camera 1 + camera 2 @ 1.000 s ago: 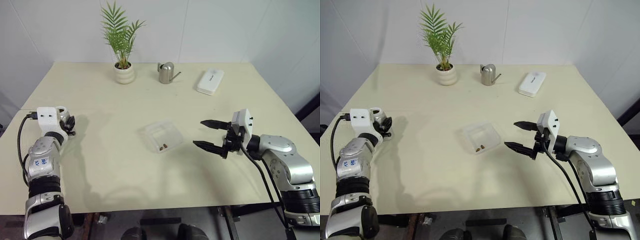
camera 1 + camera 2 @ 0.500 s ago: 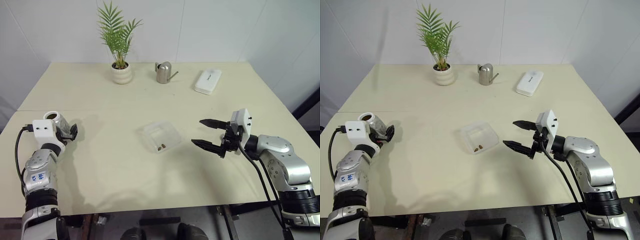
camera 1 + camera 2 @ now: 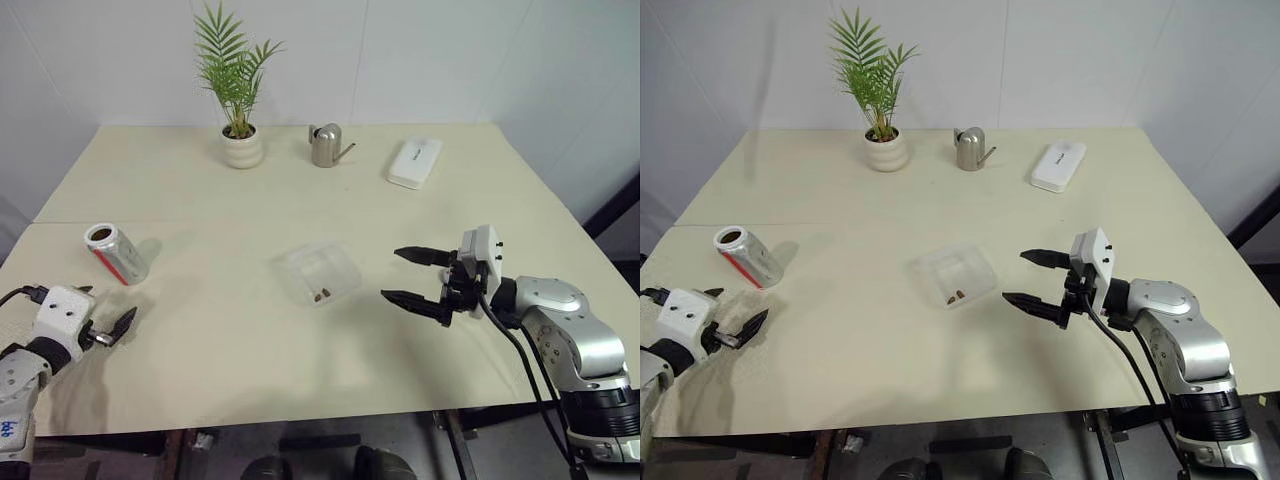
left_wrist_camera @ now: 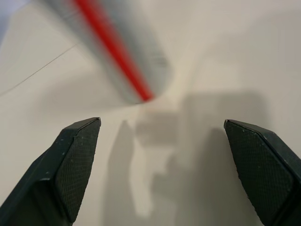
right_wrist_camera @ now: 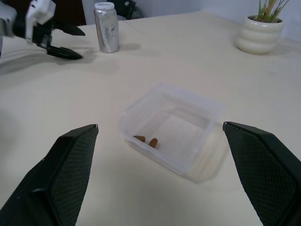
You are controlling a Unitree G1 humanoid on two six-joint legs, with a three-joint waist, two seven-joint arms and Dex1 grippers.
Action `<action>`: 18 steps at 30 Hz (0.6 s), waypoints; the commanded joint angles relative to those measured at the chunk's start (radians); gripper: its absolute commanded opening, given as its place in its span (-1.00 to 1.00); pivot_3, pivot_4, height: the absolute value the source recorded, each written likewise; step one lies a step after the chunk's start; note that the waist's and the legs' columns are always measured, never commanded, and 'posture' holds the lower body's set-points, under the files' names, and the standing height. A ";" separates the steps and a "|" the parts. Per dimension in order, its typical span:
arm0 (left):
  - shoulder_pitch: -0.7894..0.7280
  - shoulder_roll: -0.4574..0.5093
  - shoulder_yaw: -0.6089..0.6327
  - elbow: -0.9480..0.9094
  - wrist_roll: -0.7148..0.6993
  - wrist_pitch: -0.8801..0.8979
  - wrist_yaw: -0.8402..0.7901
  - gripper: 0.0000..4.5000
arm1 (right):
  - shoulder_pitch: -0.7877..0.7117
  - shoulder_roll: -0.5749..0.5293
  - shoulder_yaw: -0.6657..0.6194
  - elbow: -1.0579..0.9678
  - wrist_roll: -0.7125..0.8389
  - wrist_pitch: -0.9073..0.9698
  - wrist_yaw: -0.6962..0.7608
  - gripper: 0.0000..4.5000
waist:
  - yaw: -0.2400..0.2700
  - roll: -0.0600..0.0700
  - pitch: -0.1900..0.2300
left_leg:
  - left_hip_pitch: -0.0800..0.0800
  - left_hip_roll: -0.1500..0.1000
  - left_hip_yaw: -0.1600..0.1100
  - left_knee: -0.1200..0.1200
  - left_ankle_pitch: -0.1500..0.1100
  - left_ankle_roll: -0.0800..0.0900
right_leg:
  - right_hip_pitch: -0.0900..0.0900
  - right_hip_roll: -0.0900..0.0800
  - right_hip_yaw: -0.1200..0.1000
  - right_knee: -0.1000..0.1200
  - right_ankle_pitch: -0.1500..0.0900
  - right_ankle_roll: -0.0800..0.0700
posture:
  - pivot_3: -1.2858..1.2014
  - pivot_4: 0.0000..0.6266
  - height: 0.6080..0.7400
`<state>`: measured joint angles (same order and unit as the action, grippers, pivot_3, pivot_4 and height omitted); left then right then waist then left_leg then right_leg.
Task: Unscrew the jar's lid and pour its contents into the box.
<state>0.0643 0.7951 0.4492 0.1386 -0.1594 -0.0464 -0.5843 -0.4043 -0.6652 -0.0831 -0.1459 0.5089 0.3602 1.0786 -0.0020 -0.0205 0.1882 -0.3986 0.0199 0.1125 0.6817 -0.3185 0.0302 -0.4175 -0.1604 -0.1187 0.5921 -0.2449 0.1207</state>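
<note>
On the table's left side I've got the jar standing open-topped, with my left gripper spread wide and empty just beside it. Mid-table, the box holds two brown pellets, and my right gripper hovers next to it, fingers wide, holding nothing.

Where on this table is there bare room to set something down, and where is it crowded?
Bare: the wide stretch between the jar and the box, and the near edge in front of the box. Bare too: between the box and the back row. Crowded: the back edge, with potted plant, watering can and white case.
</note>
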 commanded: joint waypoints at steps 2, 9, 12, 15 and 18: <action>-0.043 0.026 -0.026 -0.258 -0.101 0.039 -0.089 0.99 | -0.003 -0.047 -0.062 0.012 0.010 -0.021 0.011 1.00 | 0.004 0.000 0.000 | 0.000 0.000 -0.001 0.000 0.000 0.000 | 0.000 -0.001 -0.001 -0.001 0.000 0.000 | 0.03 -0.52 1.00; -0.136 0.067 -0.152 -0.331 -0.178 0.054 -0.301 0.99 | 0.017 -0.122 -0.115 0.048 0.009 -0.004 0.014 1.00 | -0.008 0.002 -0.001 | 0.001 -0.001 0.004 -0.001 0.004 0.007 | 0.001 0.006 -0.001 0.000 0.000 0.000 | 0.03 -0.52 1.00; -0.174 0.084 -0.162 -0.281 -0.203 0.064 -0.369 0.99 | 0.026 -0.147 -0.144 0.027 0.021 0.009 0.003 1.00 | -0.014 0.002 -0.001 | 0.002 0.003 0.007 -0.001 0.003 0.006 | 0.000 0.011 0.001 -0.001 0.000 0.000 | 0.03 -0.52 1.00; -0.212 0.083 -0.170 -0.254 -0.215 0.071 -0.403 0.99 | 0.052 -0.170 -0.160 0.011 0.020 0.018 0.001 1.00 | -0.012 0.002 -0.001 | 0.002 0.004 0.007 -0.001 0.003 0.005 | 0.000 0.013 0.001 0.000 0.000 0.000 | 0.03 -0.52 1.00; -0.252 0.064 -0.182 -0.240 -0.224 0.088 -0.400 0.99 | 0.079 -0.178 -0.171 -0.007 0.017 0.013 -0.006 1.00 | -0.008 0.002 -0.001 | 0.003 0.004 0.008 -0.001 0.003 0.006 | 0.001 0.013 0.001 -0.001 0.000 -0.001 | 0.03 -0.52 1.00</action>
<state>-0.1626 0.8659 0.2609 -0.1003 -0.3536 0.0335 -0.9837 -0.3343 -0.8241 -0.2172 -0.1111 0.5154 0.3770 1.0789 -0.0101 -0.0183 0.1876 -0.3959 0.0237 0.1203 0.6810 -0.3153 0.0359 -0.4168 -0.1480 -0.1171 0.5916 -0.2450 0.1202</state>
